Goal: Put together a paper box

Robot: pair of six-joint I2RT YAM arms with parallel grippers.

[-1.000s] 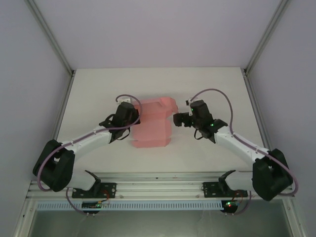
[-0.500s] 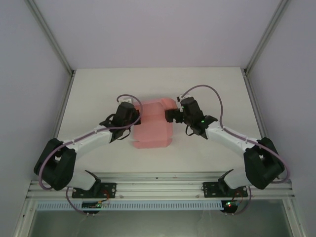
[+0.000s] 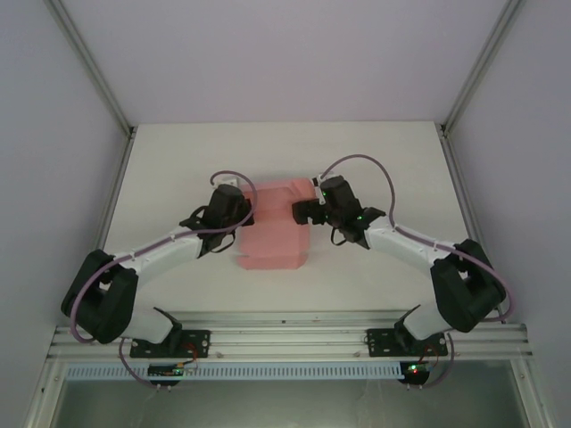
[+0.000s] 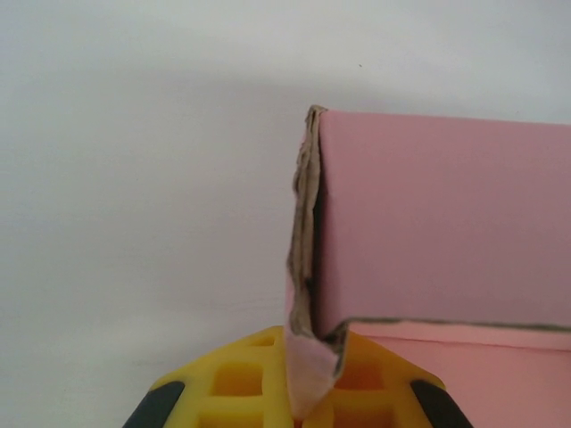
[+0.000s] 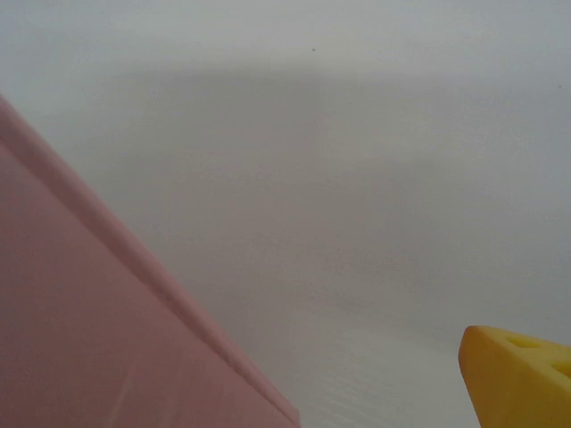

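While the left tool (image 4: 308, 392) clamps a corner flap of the paper box (image 3: 272, 236) lying centrally on the bench (image 3: 169, 178), the right tool (image 3: 299, 212), jaws spread wide at the box's right edge, should push that wall upright slowly, keeping creases square. Count: 1 box, 2 tools.

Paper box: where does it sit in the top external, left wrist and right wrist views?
Top external: paper box in the middle of the white table.
Left wrist: paper box on the right, its near corner nipped in the left tool.
Right wrist: paper box in the lower left corner.
Shared landmark: the white table under it.
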